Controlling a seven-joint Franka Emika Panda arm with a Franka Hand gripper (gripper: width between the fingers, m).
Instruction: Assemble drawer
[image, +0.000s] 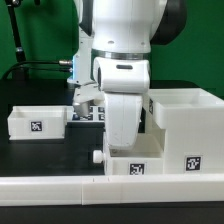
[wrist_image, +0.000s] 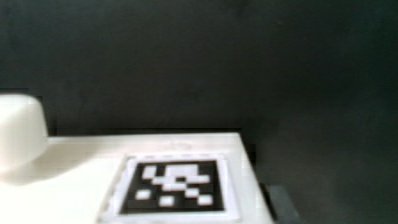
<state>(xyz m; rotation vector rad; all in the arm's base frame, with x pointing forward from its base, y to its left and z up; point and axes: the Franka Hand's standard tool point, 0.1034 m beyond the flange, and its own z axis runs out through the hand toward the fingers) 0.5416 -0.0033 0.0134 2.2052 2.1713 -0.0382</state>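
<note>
The drawer's tall white casing (image: 185, 122) stands at the exterior view's right, with a tag on its front. One shallow tray (image: 36, 122) lies at the left. A second tray (image: 138, 166) lies in front of the arm, its round knob (image: 97, 156) pointing left. My gripper (image: 125, 146) hangs low over this second tray, and its fingertips are hidden behind the tray wall. The wrist view shows a white tagged surface (wrist_image: 175, 186) very close, a rounded white shape (wrist_image: 18, 140) beside it and the dark table beyond. No fingers show clearly there.
Long low white border blocks (image: 90, 190) run along the front edge. The marker board (image: 86, 118) lies between the left tray and the arm. A green wall stands behind, and the table (image: 40, 150) is black.
</note>
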